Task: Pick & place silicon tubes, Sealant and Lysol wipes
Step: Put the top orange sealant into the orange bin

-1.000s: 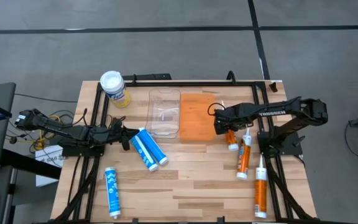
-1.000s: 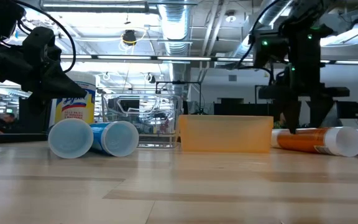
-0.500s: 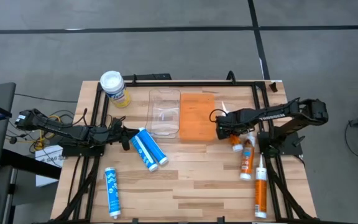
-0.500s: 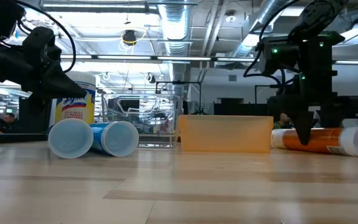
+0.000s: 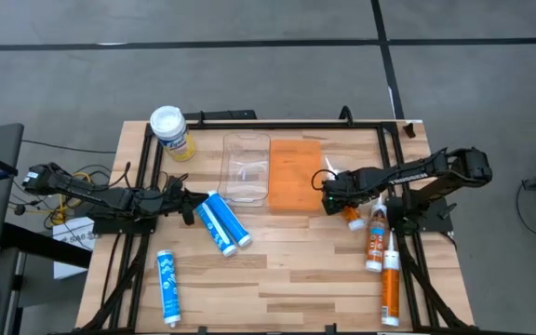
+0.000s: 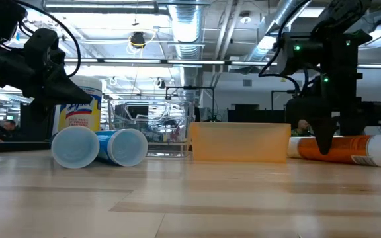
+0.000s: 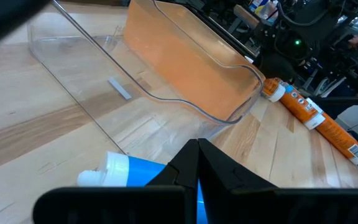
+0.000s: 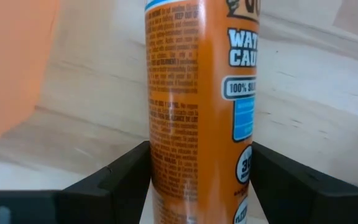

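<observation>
Right gripper (image 5: 342,200) shifted slightly, dragging one orange tube (image 5: 350,215); fingers straddle it, seen best in right wrist view (image 8: 201,112). Counts: 3 orange tubes, 3 blue tubes (image 5: 223,221), 1 Lysol wipes (image 5: 171,132), 2 bins. Orange bin (image 5: 295,174) touches clear bin (image 5: 247,167); wipes sit beyond clear bin near table (image 5: 287,279) corner. Open wood in front of the bins. Left gripper (image 5: 190,206) pressed together beside blue tubes.
</observation>
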